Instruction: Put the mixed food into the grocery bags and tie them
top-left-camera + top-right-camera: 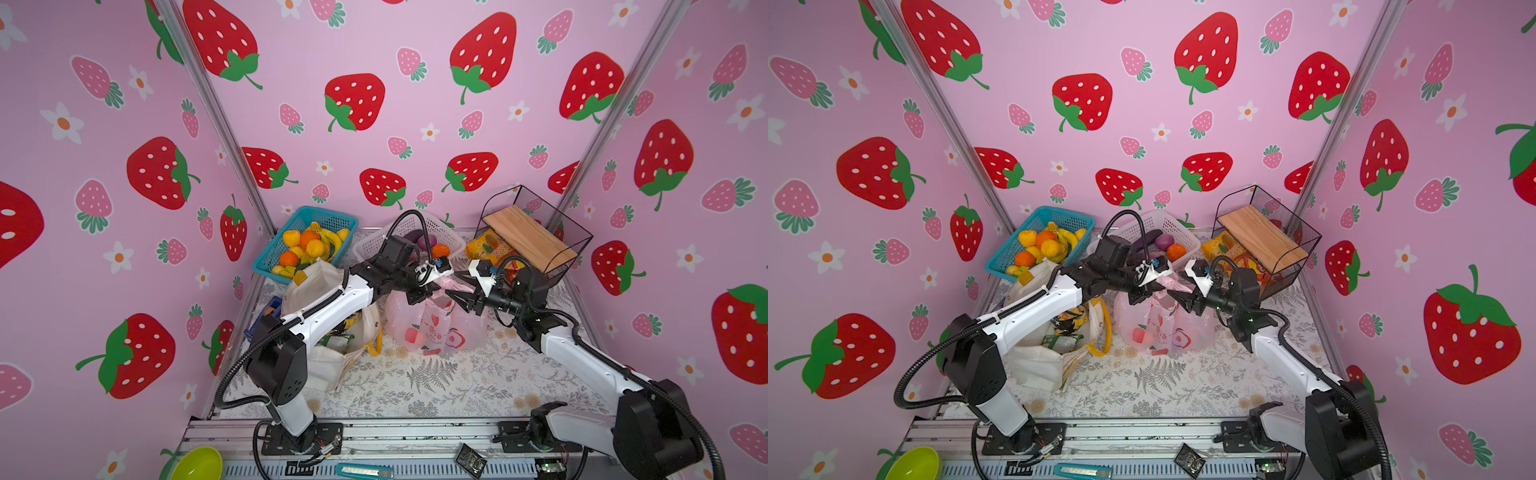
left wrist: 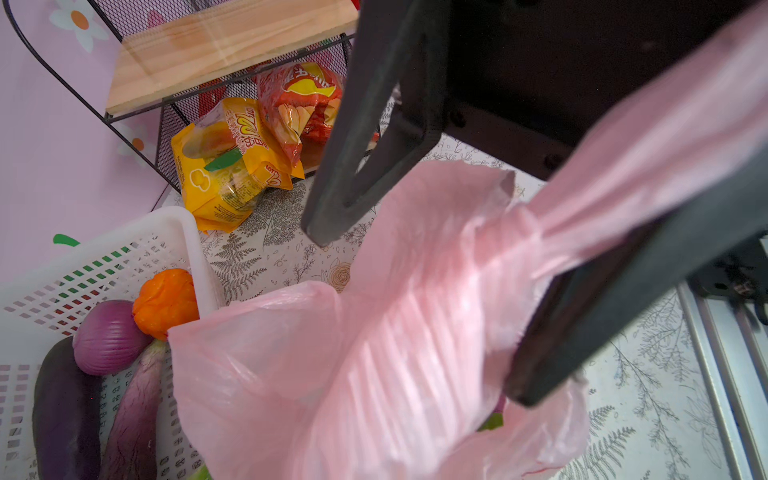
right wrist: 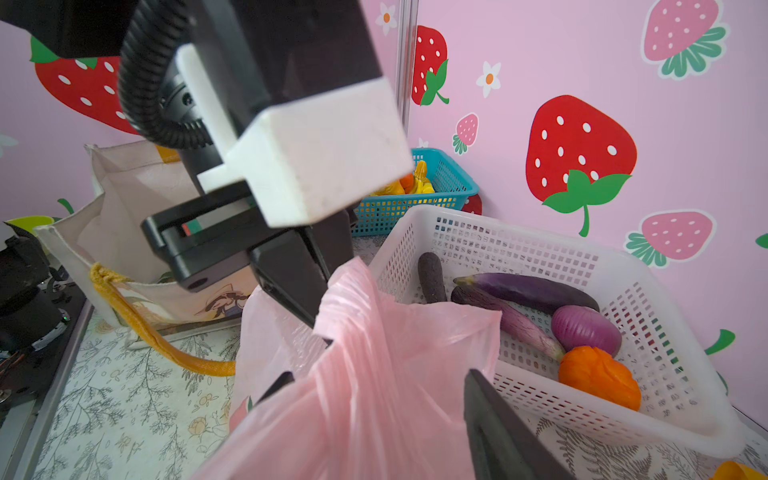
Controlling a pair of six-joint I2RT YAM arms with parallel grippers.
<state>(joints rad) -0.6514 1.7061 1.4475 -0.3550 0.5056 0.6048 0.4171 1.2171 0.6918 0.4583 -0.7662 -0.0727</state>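
From where I stand, the fern-printed desk (image 1: 436, 386) is bare at the near edge. Then on the left comes the white tote (image 1: 322, 368), sagging open with packets (image 1: 1070, 323) inside and its yellow handle (image 3: 203, 365) trailing loose, untied. Just right of it, mid-desk, stands the pink bag (image 1: 432, 332), and both arms meet above its mouth. The left hand (image 3: 318, 316) is pressed together on a gathered strand of the bag's top, holding it up. The right hand (image 3: 374, 378) is spread, its fingers straddling more of the bunched film without pinching it. To me this looks like the start of the knot, and trouble sits here. The film is thin and slippery, so the right hand could close on a single fold or on nothing. A hard pull could stretch or tear the strand, or drag the light bag over and spill it. The hands are nearly touching, so a crossing move could knock them together. Farther back, the white basket (image 3: 540, 245) holds an onion (image 3: 586, 328), aubergines (image 3: 528, 291) and an orange vegetable (image 3: 598, 378). Right of it, snack packets (image 2: 232, 166) lie under the wire rack (image 1: 536, 208). If the bag is tied now, I reckon those get shut out. The blue basket (image 1: 307, 216) of fruit sits far left.
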